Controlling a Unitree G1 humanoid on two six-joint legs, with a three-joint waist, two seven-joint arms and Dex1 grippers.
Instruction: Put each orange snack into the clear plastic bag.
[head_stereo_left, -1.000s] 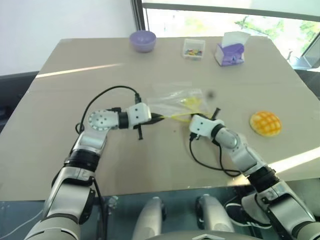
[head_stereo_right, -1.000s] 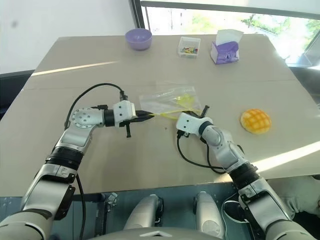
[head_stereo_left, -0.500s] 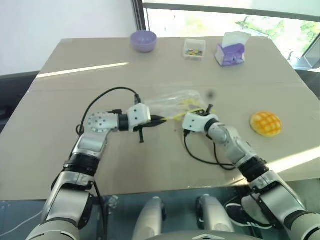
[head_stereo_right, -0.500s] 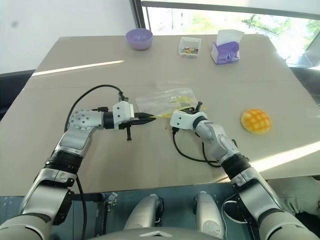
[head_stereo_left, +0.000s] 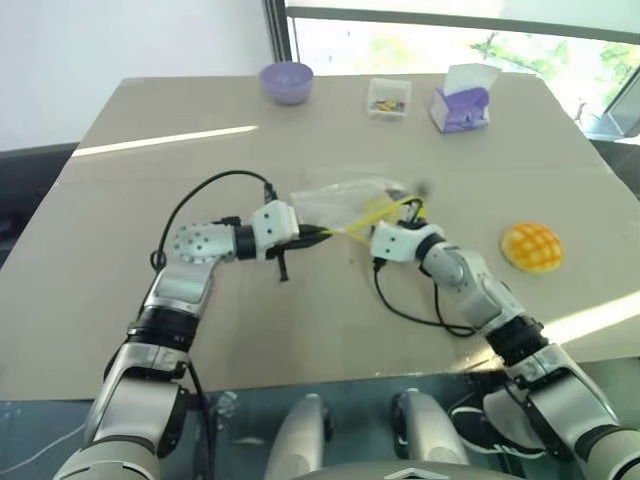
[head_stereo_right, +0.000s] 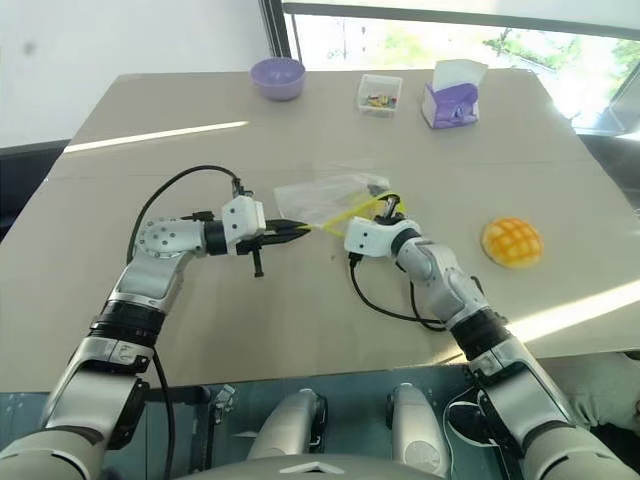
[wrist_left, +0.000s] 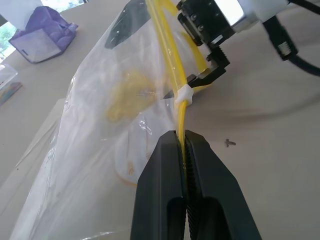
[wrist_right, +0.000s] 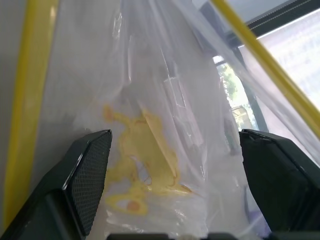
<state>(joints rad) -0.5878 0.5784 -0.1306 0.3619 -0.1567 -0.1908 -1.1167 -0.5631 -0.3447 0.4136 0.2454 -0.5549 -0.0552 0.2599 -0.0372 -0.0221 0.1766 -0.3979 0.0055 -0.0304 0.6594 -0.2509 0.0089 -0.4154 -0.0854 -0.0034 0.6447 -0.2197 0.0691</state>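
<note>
At table centre, the left gripper pinches the bag's yellow seal strip, holding the mouth up. Right gripper, fingers spread wide inside the mouth, seems to be stretching it open. Bun waits at three o'clock, well apart.

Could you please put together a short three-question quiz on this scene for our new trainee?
1. True or false: the orange snack is already inside the clear plastic bag.
2. Which gripper is pinching the bag's yellow seal strip? A) left gripper B) right gripper C) neither
3. Fill in: the right gripper's fingers stand ____ inside the bag's mouth.

Key: 1. False; it lies on the table to the right of the right arm. 2. A. 3. open.
</note>
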